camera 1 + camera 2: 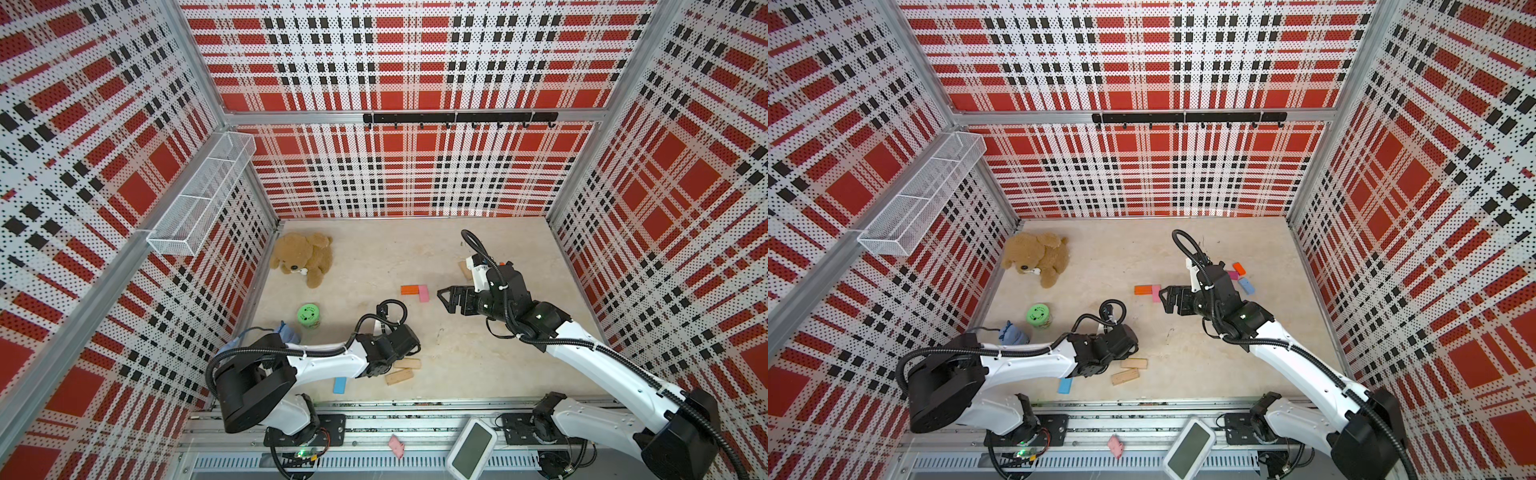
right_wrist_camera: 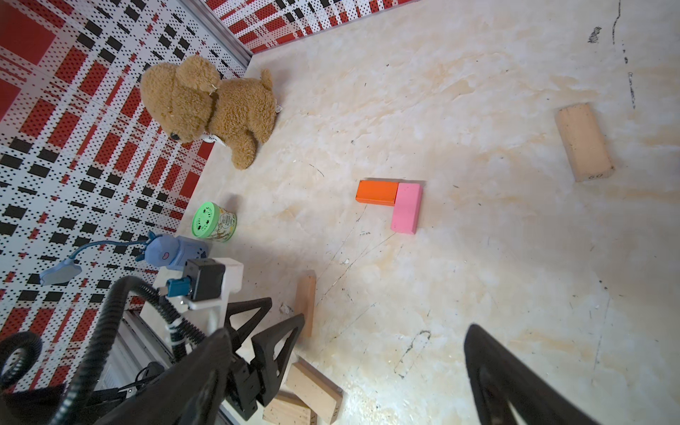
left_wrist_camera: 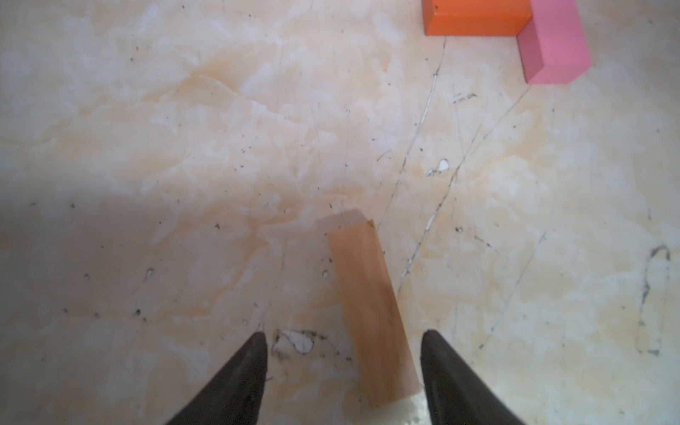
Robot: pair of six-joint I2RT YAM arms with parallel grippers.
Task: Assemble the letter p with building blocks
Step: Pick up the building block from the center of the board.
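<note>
An orange block (image 1: 410, 289) and a light pink block (image 1: 423, 293) lie touching in an L at mid-table. My left gripper (image 3: 344, 335) is low over the table, open, with a tan wooden block (image 3: 368, 305) between its fingers, close to one finger and apart from the other. Beside that arm lie two more tan blocks (image 1: 407, 364) (image 1: 399, 376) and a light blue one (image 1: 340, 385). My right gripper (image 1: 442, 300) hovers open and empty just right of the pink block. Behind the right arm lie orange (image 1: 1239, 269), magenta (image 1: 1232, 274), light blue (image 1: 1246, 286) and tan (image 1: 465, 270) blocks.
A brown teddy bear (image 1: 303, 257) sits at the back left corner. A green cylinder toy (image 1: 308, 316) and a blue toy (image 1: 286, 332) stand near the left wall. A wire basket (image 1: 203, 195) hangs on that wall. A white device (image 1: 471, 449) lies on the front rail.
</note>
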